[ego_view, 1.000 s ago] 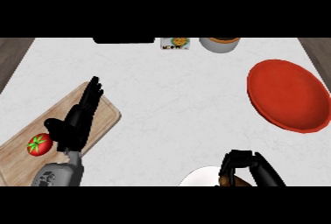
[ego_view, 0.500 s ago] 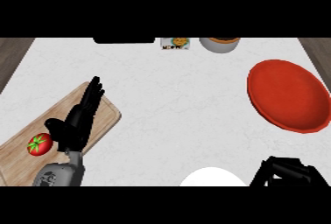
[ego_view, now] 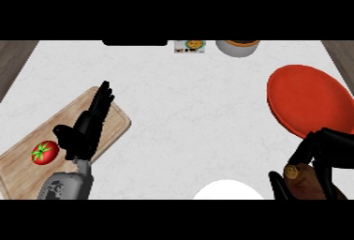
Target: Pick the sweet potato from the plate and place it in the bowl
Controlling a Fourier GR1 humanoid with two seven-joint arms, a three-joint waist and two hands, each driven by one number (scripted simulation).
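While the left hand (ego_view: pixel 81 131) is rested with fingers straight over the cutting board (ego_view: pixel 41 168) at left, the sweet potato (ego_view: pixel 304 180) is clasped by the right hand's (ego_view: pixel 325 157) curled fingers at lower right, below the red bowl (ego_view: pixel 307 101), beside the white plate (ego_view: pixel 228 191).

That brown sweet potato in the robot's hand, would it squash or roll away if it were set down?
The sweet potato looks solid, so probably stiff, not squashy. Its rounded, elongated shape suggests it might roll on the flat counter. The right hand curls round it, so it likely needs an enclosing hold.
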